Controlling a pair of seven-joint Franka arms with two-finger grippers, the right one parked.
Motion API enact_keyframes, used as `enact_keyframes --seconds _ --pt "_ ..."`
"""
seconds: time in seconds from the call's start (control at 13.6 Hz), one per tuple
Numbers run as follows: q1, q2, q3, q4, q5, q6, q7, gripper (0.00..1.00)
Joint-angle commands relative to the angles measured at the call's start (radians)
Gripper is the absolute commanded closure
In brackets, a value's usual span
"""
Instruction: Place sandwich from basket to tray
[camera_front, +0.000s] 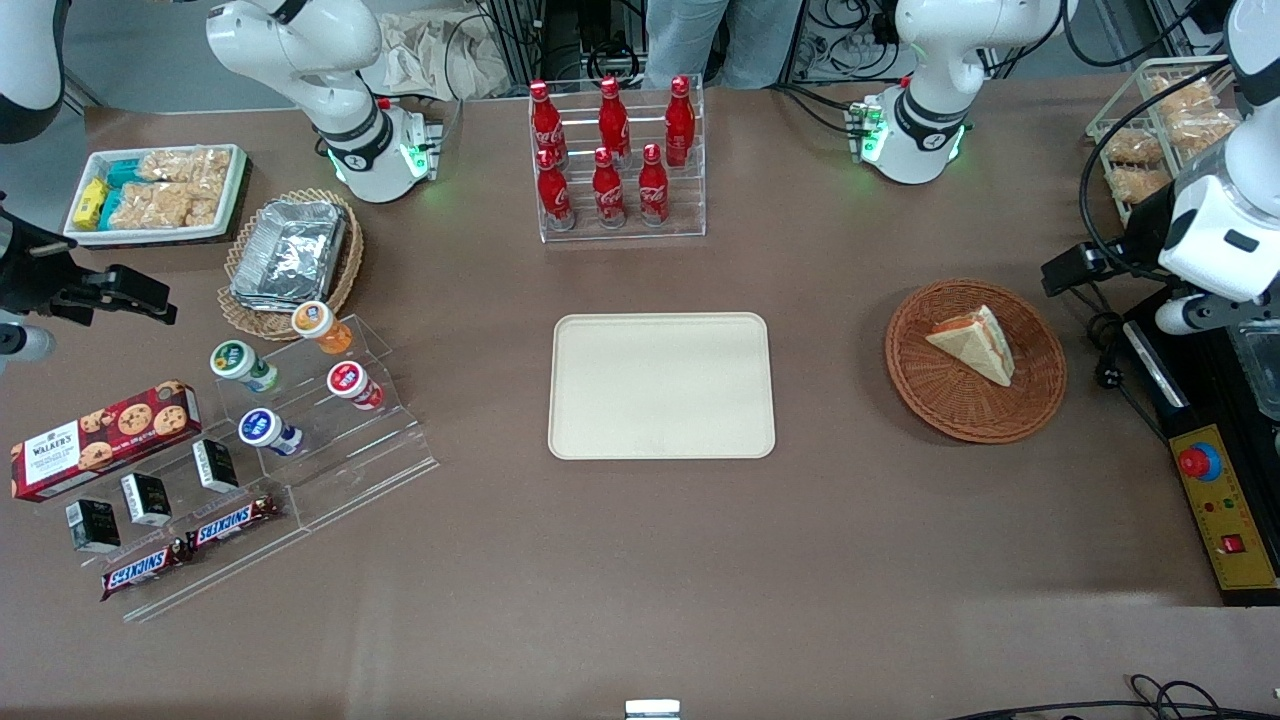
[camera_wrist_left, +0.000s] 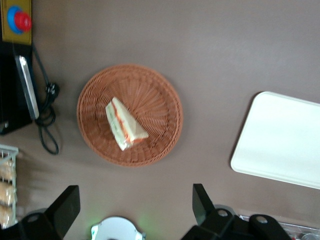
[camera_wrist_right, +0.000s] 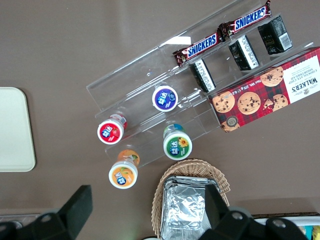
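The sandwich (camera_front: 975, 345) is lying in the basket (camera_front: 940, 400), toward the working arm's end — the tray (camera_front: 661, 386) is sitting mid-table. The gripper (camera_wrist_left: 132, 210) is hovering above the basket — fingers (camera_wrist_left: 66, 207) spread wide, holding nothing.

sandwich (camera_front: 973, 345) white, orange-red edge; basket (camera_front: 1030, 400) reddish-brown weave; tray (camera_front: 661, 386) cream; gripper (camera_wrist_left: 131, 212) seemingly black
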Motion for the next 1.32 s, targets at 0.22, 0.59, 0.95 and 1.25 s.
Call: enact_keyframes --seconds 0.22,0.59,0.95,1.25 --pt "0.05 -0.316 -0.006 -0.453 -0.029 0.212 -0.069 0.0" --pt "0.094 -0.368 -0.006 -0.584 -0.035 0.272 -0.112 0.0" --pt "0.11 -0.371 -0.011 -0.653 -0.038 0.35 -0.162 0.0" --pt "0.105 -0.371 -0.015 -0.7 -0.037 0.405 -0.182 0.0"
